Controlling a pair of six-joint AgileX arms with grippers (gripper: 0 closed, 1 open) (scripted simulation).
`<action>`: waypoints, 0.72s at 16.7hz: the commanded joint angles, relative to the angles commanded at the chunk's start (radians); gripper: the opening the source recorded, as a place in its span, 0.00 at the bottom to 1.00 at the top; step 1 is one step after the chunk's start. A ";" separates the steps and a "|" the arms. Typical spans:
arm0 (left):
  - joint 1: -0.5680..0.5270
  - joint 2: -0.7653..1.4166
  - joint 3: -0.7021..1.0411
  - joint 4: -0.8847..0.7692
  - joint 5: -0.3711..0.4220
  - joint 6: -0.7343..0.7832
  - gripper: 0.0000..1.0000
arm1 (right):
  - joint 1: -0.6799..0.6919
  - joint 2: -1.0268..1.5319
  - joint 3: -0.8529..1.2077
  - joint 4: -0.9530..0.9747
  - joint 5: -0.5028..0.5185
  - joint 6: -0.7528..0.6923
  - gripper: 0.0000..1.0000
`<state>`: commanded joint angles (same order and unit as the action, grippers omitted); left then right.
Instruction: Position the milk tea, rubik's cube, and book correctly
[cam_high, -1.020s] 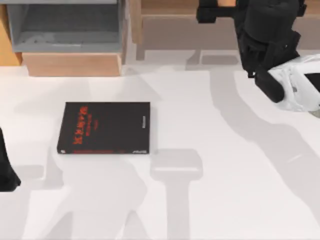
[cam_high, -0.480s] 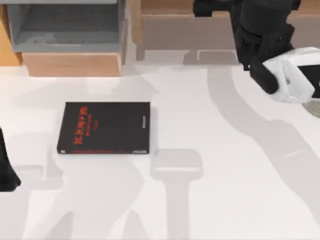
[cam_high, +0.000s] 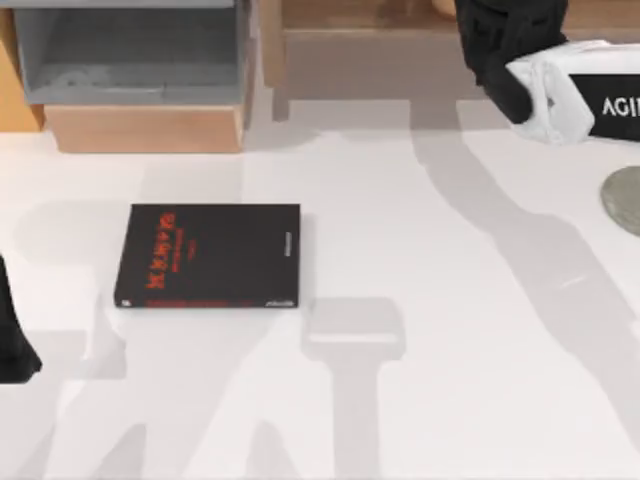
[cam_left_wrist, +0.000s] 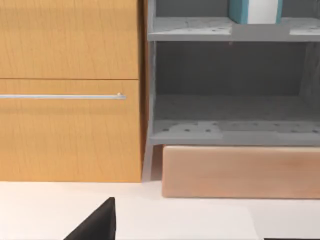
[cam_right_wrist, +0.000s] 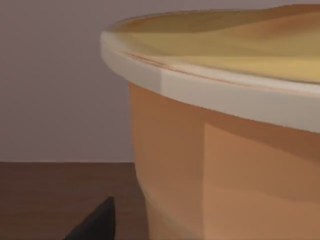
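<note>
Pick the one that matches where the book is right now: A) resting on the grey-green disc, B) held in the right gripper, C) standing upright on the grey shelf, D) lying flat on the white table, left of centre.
D: in the top view the book lies flat, cover up, on the white table, apart from the grey shelf behind it and far from the grey-green disc at the right edge.

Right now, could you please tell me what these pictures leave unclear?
- Right gripper fingers: top view, cut off by the upper edge, beyond the right arm.
- Milk tea: right wrist view, its base and far side cut off by the edges.
- Grey-green disc: top view, cut by the right edge.
- Book: small white print too small to read.
</note>
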<state>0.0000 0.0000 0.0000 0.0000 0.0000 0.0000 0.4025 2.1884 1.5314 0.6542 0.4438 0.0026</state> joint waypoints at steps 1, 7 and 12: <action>0.000 0.000 0.000 0.000 0.000 0.000 1.00 | -0.003 0.007 0.010 -0.004 -0.003 0.000 1.00; 0.000 0.000 0.000 0.000 0.000 0.000 1.00 | -0.003 0.008 0.012 -0.005 -0.003 0.000 0.85; 0.000 0.000 0.000 0.000 0.000 0.000 1.00 | -0.003 0.008 0.012 -0.005 -0.003 0.000 0.47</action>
<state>0.0000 0.0000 0.0000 0.0000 0.0000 0.0000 0.3995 2.1966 1.5431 0.6495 0.4409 0.0027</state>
